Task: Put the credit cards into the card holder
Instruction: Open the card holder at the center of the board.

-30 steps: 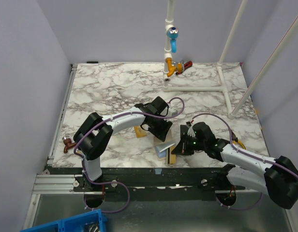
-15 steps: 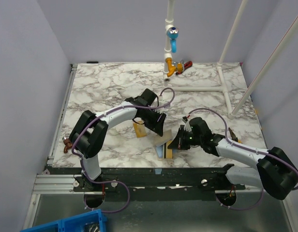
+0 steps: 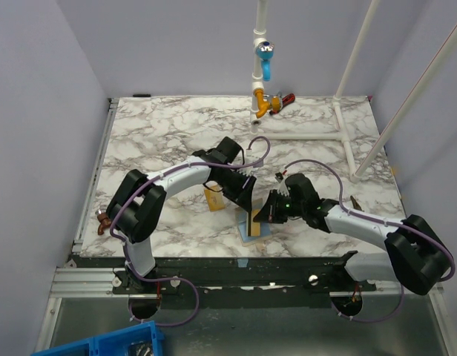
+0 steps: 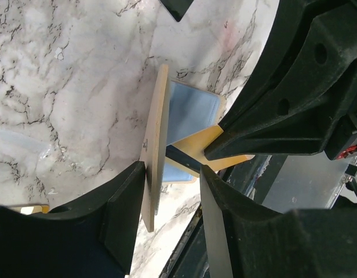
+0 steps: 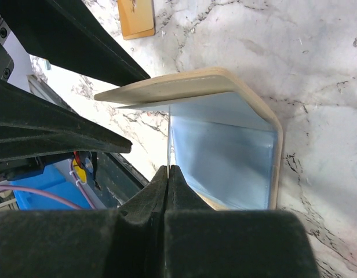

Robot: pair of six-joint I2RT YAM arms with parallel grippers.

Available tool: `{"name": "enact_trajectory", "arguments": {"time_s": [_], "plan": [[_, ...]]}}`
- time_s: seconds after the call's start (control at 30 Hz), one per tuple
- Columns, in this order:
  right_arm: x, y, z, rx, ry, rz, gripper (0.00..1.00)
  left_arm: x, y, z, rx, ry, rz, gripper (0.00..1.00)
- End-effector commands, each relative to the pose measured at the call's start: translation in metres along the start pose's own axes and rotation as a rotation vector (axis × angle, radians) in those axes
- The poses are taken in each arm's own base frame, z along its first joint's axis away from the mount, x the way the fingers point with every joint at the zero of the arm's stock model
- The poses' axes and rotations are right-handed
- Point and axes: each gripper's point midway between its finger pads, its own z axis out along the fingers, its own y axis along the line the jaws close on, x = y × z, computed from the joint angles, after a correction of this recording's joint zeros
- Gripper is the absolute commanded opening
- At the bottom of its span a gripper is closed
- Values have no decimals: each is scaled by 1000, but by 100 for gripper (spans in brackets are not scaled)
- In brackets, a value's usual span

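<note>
The card holder (image 3: 252, 226) lies open near the table's front edge, light-blue inside (image 5: 225, 150). Its beige flap (image 4: 155, 145) stands upright. My left gripper (image 4: 172, 174) is open around that flap, which leans on the left finger (image 4: 123, 220); the other finger stands clear of it. My right gripper (image 5: 168, 168) is shut on a gold-orange credit card with a dark stripe (image 4: 204, 145), seen edge-on in the right wrist view as a thin line (image 5: 168, 136). The card's far end reaches into the open holder. In the top view both grippers (image 3: 243, 199) (image 3: 263, 215) meet over the holder.
A flat tan-orange rectangle (image 3: 213, 199) (image 5: 136, 17) lies on the marble just left of the holder. White pipework with blue and orange fittings (image 3: 263, 74) stands at the back, a white pipe frame (image 3: 340, 135) at back right. A small brown object (image 3: 104, 220) sits at the left edge.
My right gripper has carried the gold card leftward into the holder. The left gripper rose a little, and the holder's flap now stands upright against it.
</note>
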Motion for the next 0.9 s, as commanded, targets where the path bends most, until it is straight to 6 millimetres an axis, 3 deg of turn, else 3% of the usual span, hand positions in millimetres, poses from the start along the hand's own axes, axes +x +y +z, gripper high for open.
{"name": "enact_trajectory", "arguments": {"time_s": [0.0,0.3,0.67,0.87], "plan": [[-12,3,3,3,-38,-30,1,-5,-8,-6,11,-15,53,44],[-1,-10,0,27,-32,-7,1,-5,27,-4,-223,6,62,31],[7,-16,-8,35,-42,19,1,-2,26,9,-289,50,104,22],[29,-15,-17,-3,25,28,1,0,32,10,-320,54,83,6]]}}
